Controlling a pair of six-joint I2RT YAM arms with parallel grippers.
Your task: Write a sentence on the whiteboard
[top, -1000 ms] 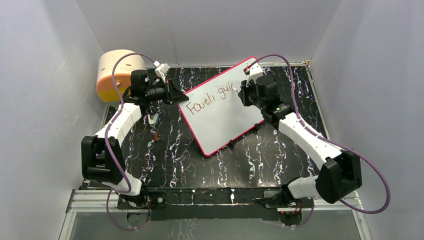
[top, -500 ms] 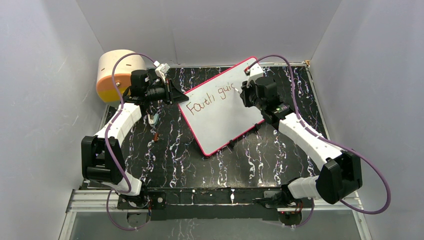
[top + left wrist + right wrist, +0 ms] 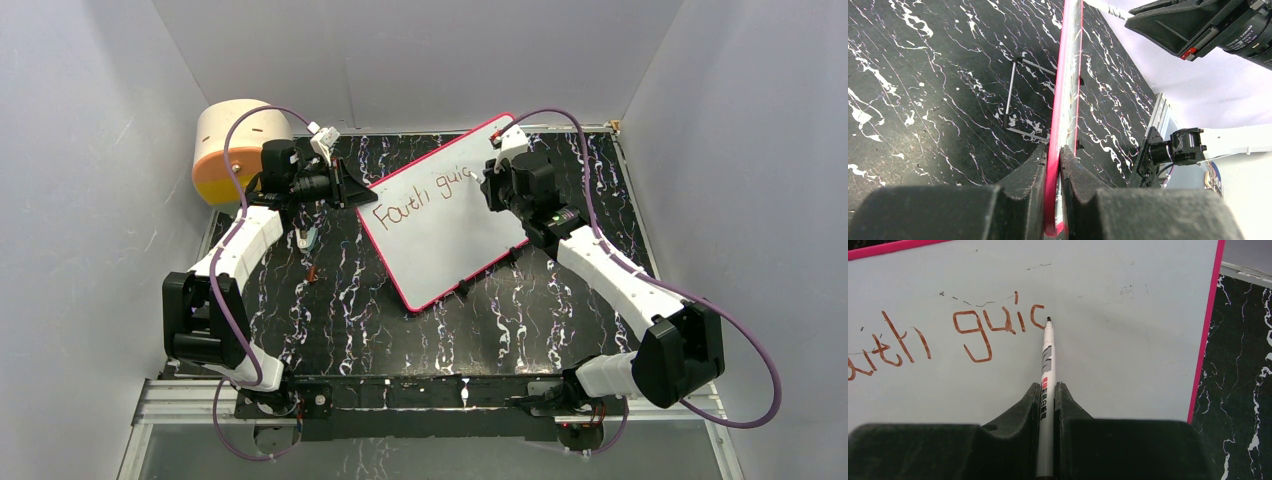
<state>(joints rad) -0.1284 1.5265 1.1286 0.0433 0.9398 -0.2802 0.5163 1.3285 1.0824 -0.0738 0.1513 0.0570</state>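
The whiteboard (image 3: 445,235) stands propped up on the black marbled table, white with a pink-red frame. The sentence (image 3: 420,197) reads "Faith guic" in brownish-red; in the right wrist view (image 3: 993,325) its last stroke is a "c" shape. My left gripper (image 3: 1054,150) is shut on the whiteboard's pink edge (image 3: 1068,90) at its left corner. My right gripper (image 3: 1047,387) is shut on a white marker (image 3: 1047,370), whose dark tip touches the board just right of the "c". In the top view the right gripper (image 3: 492,188) is over the board's upper right part.
A round tan-and-orange drum (image 3: 228,150) stands at the back left. A small marker cap or pen piece (image 3: 306,240) and a small brown bit (image 3: 313,271) lie on the table left of the board. Black clips (image 3: 463,290) stick out of the board's near edge.
The right gripper has moved slightly right along the writing line with the marker, adding a "c" stroke after "gui". The left arm and board have not moved.
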